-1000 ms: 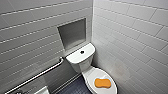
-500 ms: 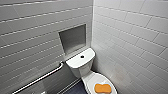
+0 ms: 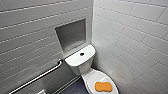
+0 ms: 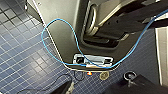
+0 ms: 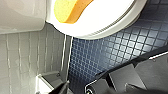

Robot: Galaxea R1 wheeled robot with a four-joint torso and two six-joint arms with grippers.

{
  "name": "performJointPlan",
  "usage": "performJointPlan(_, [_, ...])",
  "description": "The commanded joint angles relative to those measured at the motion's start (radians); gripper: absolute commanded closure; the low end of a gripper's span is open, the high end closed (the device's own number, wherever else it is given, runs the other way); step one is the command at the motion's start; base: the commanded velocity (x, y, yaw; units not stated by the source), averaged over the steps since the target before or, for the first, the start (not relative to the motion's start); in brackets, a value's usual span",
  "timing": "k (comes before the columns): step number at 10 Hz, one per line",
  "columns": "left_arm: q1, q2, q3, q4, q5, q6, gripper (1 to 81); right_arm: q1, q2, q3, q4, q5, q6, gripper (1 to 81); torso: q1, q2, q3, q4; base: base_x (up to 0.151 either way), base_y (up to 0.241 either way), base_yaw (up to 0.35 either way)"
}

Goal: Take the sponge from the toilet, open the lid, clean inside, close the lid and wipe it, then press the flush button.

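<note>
The sponge [image 3: 103,86] is lying on the closed lid [image 3: 100,75] of the toilet [image 3: 75,60], beside the tiled wall [image 3: 140,50], and since it cannot be told whether the left gripper [image 4: 100,87] or the right gripper [image 5: 97,86] is parted or closed, a careless reach is risking sliding the soft pad off the glossy dome onto the floor [image 5: 112,50].

Lid [image 3: 96,76] front past the edge.

Lighting: even, soft, bright on white wall tiles [image 3: 130,37]; niche [image 3: 71,33] shaded grey. Lid [image 5: 107,17] washed-out white (no surface detail). Focus: all views blurred; head view's tile lines bowed at edges.
</note>
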State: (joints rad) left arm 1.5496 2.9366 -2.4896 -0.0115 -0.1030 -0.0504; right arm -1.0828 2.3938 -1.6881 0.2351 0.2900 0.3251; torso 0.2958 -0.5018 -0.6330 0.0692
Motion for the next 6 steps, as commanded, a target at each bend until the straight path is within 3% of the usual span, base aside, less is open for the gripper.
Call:
performJointPlan(1, [0.019,-0.005,0.004,-0.002,0.077,0.003,1.0,0.111,-0.008,0.004,0.041,-0.041,0.002,1.0,0.063,-0.098,0.000,0.000,0.000,0.000,0.000])
performJointPlan(6, [0.024,-0.003,-0.005,-0.002,0.077,-0.002,1.0,0.161,0.112,-0.157,0.119,-0.077,0.009,1.0,0.174,-0.276,-0.015,0.000,0.000,0.000,0.000])
